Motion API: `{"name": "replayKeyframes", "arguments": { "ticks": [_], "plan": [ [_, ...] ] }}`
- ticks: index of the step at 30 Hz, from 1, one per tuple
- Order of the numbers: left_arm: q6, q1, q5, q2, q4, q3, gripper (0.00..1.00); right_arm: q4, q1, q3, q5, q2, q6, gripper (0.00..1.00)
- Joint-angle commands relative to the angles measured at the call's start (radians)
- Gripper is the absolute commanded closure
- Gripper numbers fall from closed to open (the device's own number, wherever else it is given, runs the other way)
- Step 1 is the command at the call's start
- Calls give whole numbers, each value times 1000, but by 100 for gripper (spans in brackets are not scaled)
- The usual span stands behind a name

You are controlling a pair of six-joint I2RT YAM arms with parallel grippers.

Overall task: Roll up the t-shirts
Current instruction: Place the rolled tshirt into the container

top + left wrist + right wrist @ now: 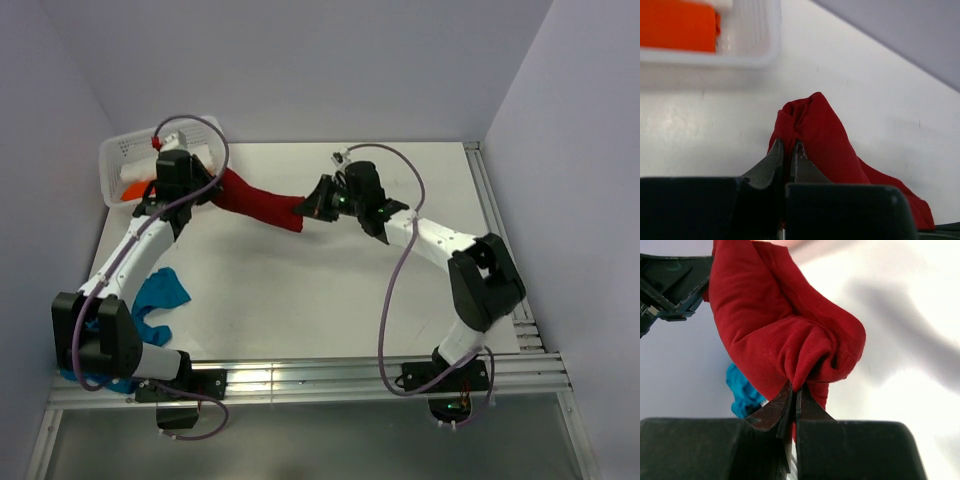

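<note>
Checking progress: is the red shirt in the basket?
No, the red shirt is stretched between the left gripper and the right gripper, outside the basket.

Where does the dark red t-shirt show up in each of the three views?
Top external: dark red t-shirt stretched as a band across the upper middle.
Left wrist: the shirt runs from centre to lower right, pinched at the jaws.
Right wrist: it fills the upper centre, pinched at the jaws.
Shared landmark: the white table, seen in all three.
</note>
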Motion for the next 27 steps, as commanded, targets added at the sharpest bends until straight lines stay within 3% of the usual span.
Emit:
{"name": "replayKeyframes", "arguments": {
  "ticks": [1, 9, 14, 18, 22, 27],
  "plan": [
    [31, 52, 72, 59, 34, 117, 100, 96, 5, 186, -79, 90, -18, 100],
    [35, 176, 140, 281, -8, 368, 100, 79, 3, 698, -196, 461, 26, 100],
    [11, 240, 175, 438, 53, 396, 100, 180, 5, 890, -272, 676, 98, 100],
    [17, 248, 176, 547, 85, 436, 100, 119, 11, 1126, -273, 816, 88, 100],
    [5, 248, 245, 634, 123, 447, 100, 136, 10, 1148, -273, 858, 102, 100],
    [5, 202, 268, 673, 137, 416, 100, 136, -6, 1012, -251, 758, 54, 100]
  ]
}}
